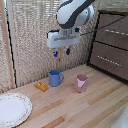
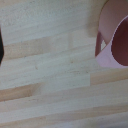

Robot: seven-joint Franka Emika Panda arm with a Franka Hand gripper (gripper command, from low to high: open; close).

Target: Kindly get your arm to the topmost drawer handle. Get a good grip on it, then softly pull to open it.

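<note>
Your arm (image 1: 74, 14) hangs top centre, gripper (image 1: 61, 51) parted above the blue mug (image 1: 55, 77); drawer handles (image 1: 116, 31) sit upper right, untouched.

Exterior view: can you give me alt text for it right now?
White arm hangs its hand above a wooden table, away from the drawers at the exterior view's right. Below sit a blue mug, pink cup and plate.

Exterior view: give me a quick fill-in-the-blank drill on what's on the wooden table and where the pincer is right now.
1. The white pincer with small blue fingertips hangs above the ____ ceramic mug.
2. The small orange block lies between that mug and the round white ____.
3. The dark wooden drawer cabinet stands at the exterior view's ____.

Missing words: blue; plate; right
</note>
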